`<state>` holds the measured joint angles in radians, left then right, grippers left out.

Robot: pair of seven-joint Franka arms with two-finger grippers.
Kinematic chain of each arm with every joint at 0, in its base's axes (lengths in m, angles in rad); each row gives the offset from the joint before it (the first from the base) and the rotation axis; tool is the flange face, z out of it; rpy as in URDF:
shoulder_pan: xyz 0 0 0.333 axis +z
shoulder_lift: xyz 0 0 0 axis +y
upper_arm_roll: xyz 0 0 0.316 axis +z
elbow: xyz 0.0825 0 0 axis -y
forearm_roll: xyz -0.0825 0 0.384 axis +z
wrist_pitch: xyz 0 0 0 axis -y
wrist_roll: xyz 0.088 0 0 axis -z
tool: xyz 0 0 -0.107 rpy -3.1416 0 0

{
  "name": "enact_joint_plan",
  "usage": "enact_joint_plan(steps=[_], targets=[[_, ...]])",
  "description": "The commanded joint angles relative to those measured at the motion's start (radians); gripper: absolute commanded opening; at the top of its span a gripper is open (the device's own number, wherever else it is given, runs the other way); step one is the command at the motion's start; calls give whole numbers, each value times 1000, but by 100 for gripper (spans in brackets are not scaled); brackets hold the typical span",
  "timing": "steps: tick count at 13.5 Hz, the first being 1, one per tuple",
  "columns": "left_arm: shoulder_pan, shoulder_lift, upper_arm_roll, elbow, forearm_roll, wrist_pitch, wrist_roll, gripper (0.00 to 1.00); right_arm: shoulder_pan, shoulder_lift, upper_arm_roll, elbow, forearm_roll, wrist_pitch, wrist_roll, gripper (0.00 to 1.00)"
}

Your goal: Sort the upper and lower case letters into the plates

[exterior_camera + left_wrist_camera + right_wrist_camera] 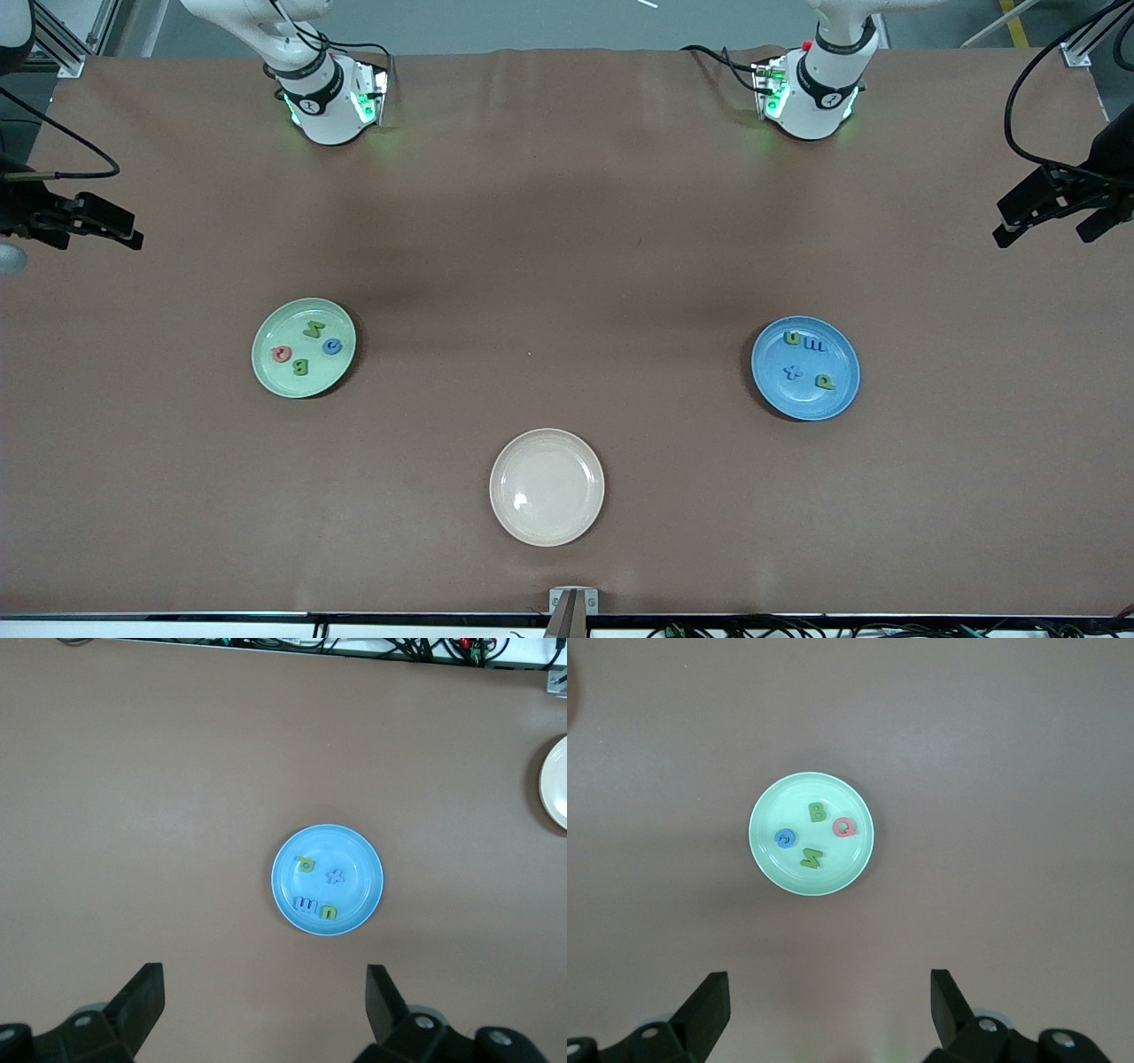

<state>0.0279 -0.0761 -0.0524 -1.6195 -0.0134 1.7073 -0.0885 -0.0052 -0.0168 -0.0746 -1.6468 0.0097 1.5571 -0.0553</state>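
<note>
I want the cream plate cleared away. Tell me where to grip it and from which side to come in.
Grip the cream plate at its raised rim, coming down from above with one finger inside the lip and one outside. It is shallow, lies flat and holds nothing, so only the rim offers a hold. Probably take the edge toward the robots; both the left gripper and right gripper are open.

Both arms are glossy white, with rounded bases ringed by a black band that carries a small round white mark. Green lights glow at the foot of each base, beside a pale box where black cables plug in; the left arm's base also shows a small red dot. The left gripper and right gripper are matt black, each with two wedge-shaped fingers set wide apart. Just back from the fingers, the black gripper body carries small silver screws and grey round fittings.
</note>
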Motion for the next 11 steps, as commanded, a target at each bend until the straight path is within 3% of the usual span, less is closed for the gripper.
enact_joint_plan(steps=[1, 5, 11], targets=[[9, 25, -1, 43, -20, -23, 23, 100, -18, -43, 18, -41, 18, 0, 11, 100], [3, 81, -1, 105, -20, -66, 24, 100, -21, -55, 15, -41, 23, -11, 6, 100], [1, 68, -4, 76, -23, -144, 29, 100, -18, -75, 18, -42, 12, -9, 3, 100]])
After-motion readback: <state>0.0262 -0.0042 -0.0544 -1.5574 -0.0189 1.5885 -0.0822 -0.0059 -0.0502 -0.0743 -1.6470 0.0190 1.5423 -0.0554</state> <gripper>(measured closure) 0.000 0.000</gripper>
